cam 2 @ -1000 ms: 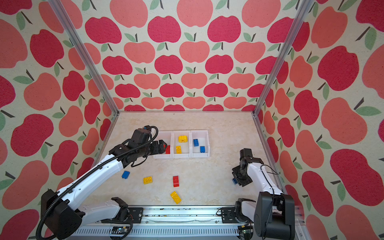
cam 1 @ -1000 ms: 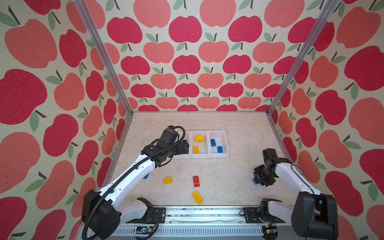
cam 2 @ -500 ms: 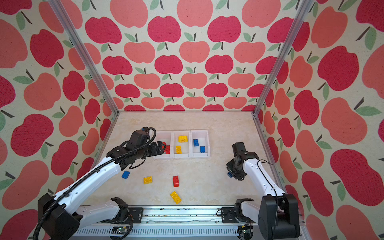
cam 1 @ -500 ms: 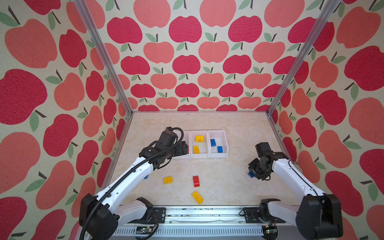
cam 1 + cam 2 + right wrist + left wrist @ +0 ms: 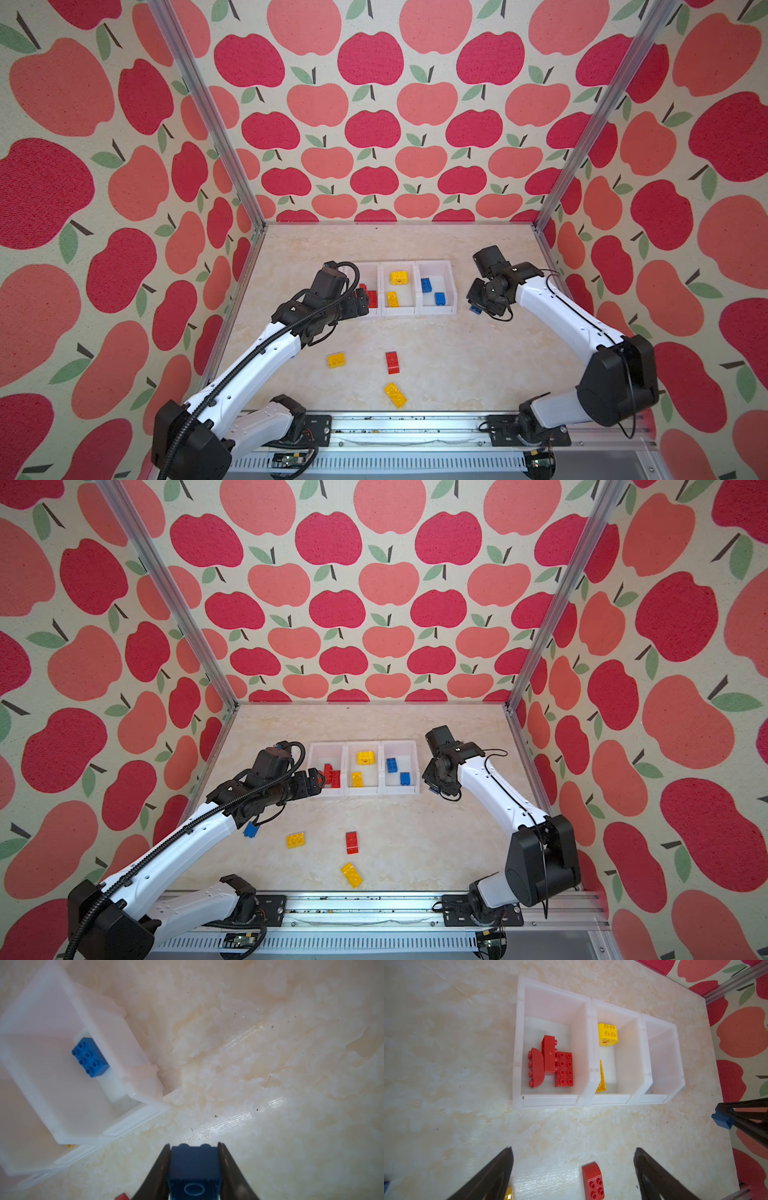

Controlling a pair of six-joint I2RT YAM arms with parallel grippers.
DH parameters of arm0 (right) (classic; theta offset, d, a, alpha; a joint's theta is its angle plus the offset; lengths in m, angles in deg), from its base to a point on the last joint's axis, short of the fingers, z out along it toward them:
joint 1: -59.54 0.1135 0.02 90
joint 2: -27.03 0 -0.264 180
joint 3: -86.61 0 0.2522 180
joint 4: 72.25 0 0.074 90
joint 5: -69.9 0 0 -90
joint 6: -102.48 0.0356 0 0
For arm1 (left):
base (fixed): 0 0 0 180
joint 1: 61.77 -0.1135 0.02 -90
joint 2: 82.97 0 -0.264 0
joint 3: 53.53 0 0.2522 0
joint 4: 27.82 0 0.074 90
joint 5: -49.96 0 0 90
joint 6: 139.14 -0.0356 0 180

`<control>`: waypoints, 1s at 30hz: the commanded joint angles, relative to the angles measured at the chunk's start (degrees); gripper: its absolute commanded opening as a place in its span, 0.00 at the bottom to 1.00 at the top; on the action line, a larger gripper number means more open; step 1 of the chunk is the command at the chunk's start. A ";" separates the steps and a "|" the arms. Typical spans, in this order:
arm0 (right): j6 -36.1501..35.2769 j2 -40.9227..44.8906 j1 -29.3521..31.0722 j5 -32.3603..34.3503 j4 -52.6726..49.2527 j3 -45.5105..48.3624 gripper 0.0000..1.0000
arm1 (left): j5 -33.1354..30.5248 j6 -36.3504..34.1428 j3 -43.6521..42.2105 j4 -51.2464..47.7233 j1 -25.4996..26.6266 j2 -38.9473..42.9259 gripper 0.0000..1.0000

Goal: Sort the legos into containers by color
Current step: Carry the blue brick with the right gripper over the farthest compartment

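Holding a blue brick clamped in the right fingers, hollow underside showing in the wrist view, just beside the right-end bin and not yet over it; that bin has the blue legos, so I read this as staged for a drop; left fingers spread wide, nothing in them, in front of the left-end bin with three red legos, likely free for the loose red brick on the bench; middle bin is yellow.
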 commanded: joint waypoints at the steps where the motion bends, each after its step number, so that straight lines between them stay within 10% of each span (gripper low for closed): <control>1: -6.67 -4.99 2.59 3.98 -1.35 -7.42 0.22 | -0.86 1.04 -1.17 -2.19 -0.58 1.87 0.93; 30: -23.97 -38.53 5.81 5.04 -4.82 -39.85 0.22 | -2.97 2.94 -3.98 -6.41 -2.17 7.65 0.95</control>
